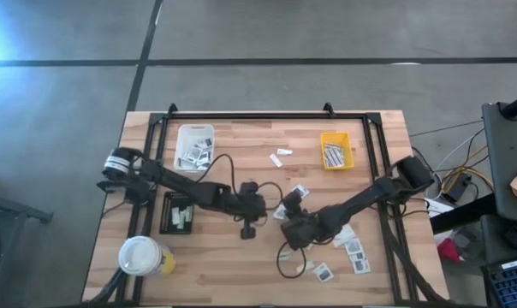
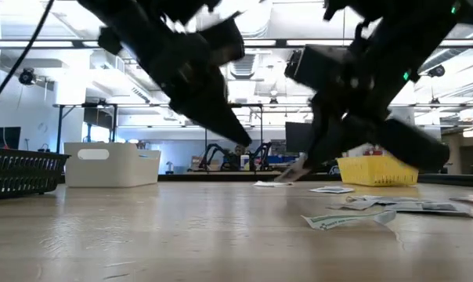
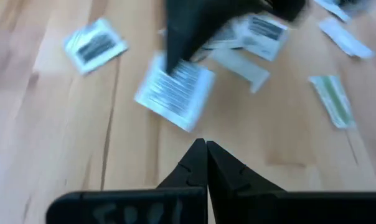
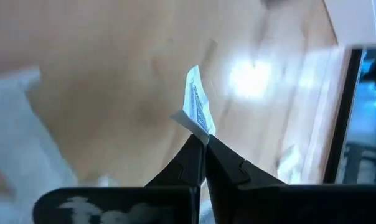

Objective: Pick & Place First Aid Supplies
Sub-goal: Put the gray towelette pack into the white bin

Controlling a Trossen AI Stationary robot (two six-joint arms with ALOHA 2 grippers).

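The right gripper (image 4: 203, 140), near table centre, pinches a white printed packet (image 4: 197, 107) by its edge, lifted clear for carrying, probably to a tray, while the left gripper (image 3: 205, 149), at its nine o'clock, waits closed and empty.

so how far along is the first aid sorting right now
Partly done. Some supplies already lie in the white tray, the yellow tray and the black tray. In hand: the right gripper is shut on a small packet, lifted off the table. The left gripper is shut and empty. Left: loose packets near the right arm.
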